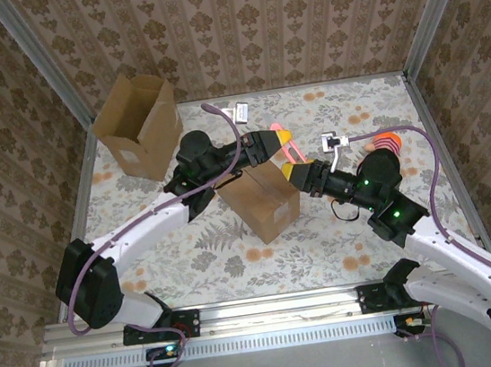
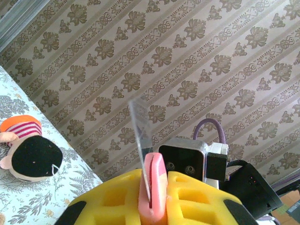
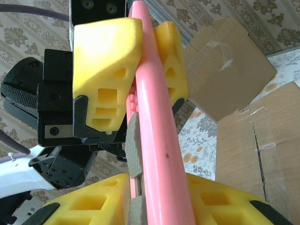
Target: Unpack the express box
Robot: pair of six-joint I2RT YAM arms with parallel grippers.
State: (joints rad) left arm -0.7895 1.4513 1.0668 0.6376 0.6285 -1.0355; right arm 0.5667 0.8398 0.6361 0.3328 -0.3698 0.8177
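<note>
Left claw [image 1: 277, 132] clenched on pink cutter [image 1: 293, 150], above brown box [image 1: 264, 201] at middle of worktop [image 1: 359, 223]. Right claw [image 3: 159, 199] straddles cutter handle; I can't tell if pinching. Box's far-left edge hidden behind left arm [image 1: 143, 229].

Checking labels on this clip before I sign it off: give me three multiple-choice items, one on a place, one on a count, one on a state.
1. Where does the open box stand on the table?
A. far left corner
B. near right corner
C. between the arm bases

2. How many cardboard boxes are on the table?
A. one
B. two
C. four

3. What is the left gripper doing?
A. open, empty
B. shut on the pink tool
C. shut on a plush toy

Answers:
1 A, it sits by the far left wall in the top view.
2 B, the open box and a taped box at the centre.
3 B, its yellow fingers pinch the tool in both wrist views.
</note>
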